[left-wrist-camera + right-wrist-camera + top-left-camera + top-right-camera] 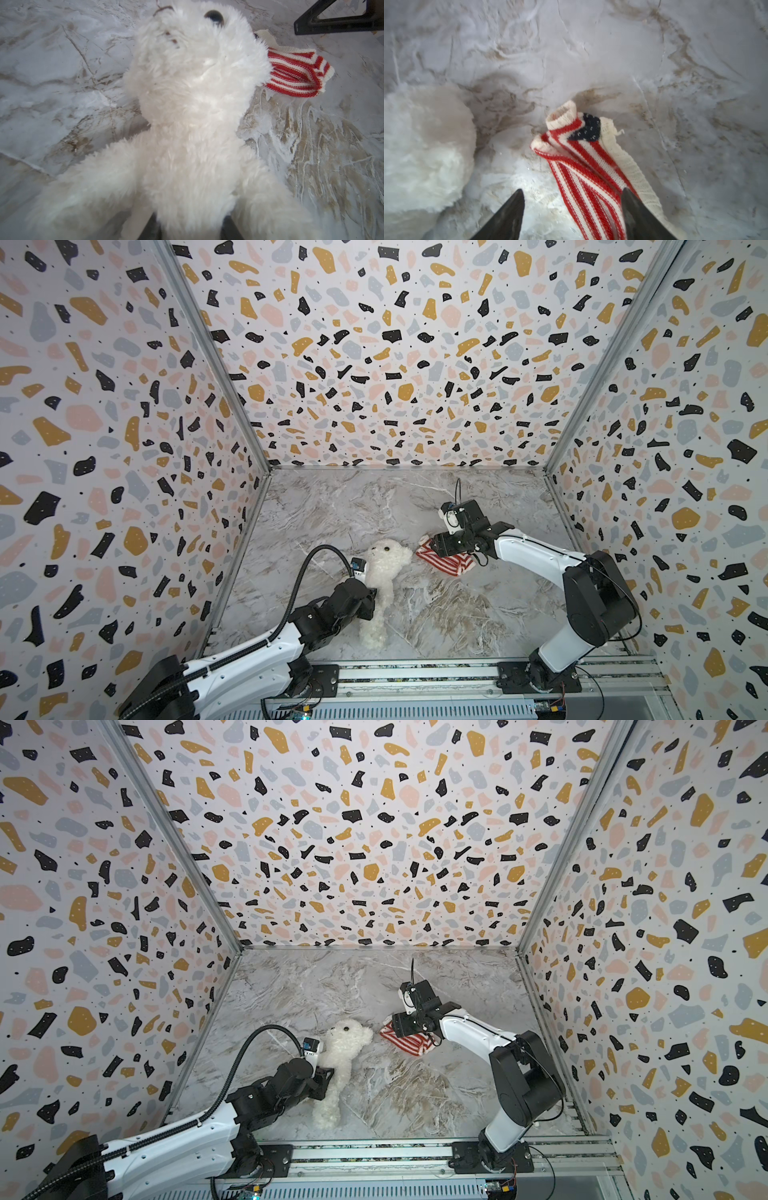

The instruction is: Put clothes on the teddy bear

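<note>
Bear (386,572) lies near table (457,614) centre, torso between the part-open fingers of left claw (371,602). Right claw (572,194) is released, fingers straddling sweater (583,166) just beside the head.

Both arms wear glossy white shells over black joint housings. The left arm (249,655), based at seven o'clock in both top views, carries a ribbed black conduit (328,547). The right arm (536,551), at five o'clock, has thin black wires (457,489). Its black base plates (328,676) show small screw heads. The right gripper (572,189) has dark, tapered jaws.
</note>
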### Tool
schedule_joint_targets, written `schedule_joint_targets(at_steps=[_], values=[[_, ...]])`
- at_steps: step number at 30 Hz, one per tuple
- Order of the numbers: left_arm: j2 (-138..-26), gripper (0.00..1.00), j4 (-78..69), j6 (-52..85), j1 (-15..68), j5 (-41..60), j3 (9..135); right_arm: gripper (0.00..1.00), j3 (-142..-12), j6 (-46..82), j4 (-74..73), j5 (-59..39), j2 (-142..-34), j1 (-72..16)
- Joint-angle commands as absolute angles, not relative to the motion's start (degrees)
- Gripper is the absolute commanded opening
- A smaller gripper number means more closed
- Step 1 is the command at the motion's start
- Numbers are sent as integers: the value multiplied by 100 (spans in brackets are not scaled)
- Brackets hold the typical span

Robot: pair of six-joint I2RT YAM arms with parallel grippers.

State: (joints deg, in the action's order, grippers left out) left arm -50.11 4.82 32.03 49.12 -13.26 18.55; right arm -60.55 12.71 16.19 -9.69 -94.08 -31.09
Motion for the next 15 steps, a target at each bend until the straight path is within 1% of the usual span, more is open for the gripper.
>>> schedule_joint_targets(at_steps=[1,4,7,15], values=[[-5063,34,227,3173,4861,-1158,2090,69,-6313,341,2264,-1181,-9676,-3069],[-5131,34,314,3190,4866,-1149,2192,68,-6434,47,2268,-1398,-9893,-3069],[-5172,33,343,3212,4867,-1175,2231,66,-6527,-70,2260,-1281,-10068,-3060],[-5217,33,355,3305,4867,-1103,2258,56,-6618,-282,2184,-1129,-10344,-2937]])
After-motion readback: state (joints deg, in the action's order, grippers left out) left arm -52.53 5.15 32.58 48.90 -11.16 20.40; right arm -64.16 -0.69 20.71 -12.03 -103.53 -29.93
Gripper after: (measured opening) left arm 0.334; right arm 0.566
